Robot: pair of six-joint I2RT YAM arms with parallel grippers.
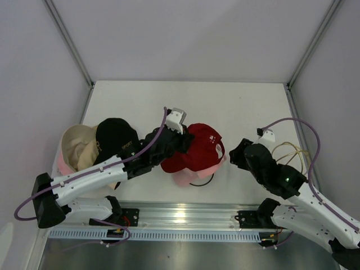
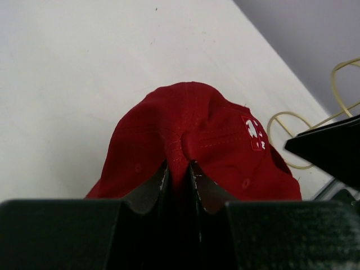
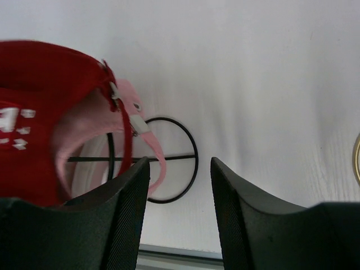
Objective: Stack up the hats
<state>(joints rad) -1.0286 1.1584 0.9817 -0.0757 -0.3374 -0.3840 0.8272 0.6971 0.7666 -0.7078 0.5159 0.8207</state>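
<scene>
The cap nipped in the left pincer is red with a white emblem. Under it, left of the right pincer, shows a pink hat; ahead, a black wire hoop on white table.

Bright, even, diffuse light from above; shadows faint and soft. Top view: glare on the metal rail at 6 o'clock. Wrist views: fingers dark, soft-focused at 6 o'clock.

red cap, white patch, crown pinched in the left gripper, white table, tan wire hoops off right
</scene>
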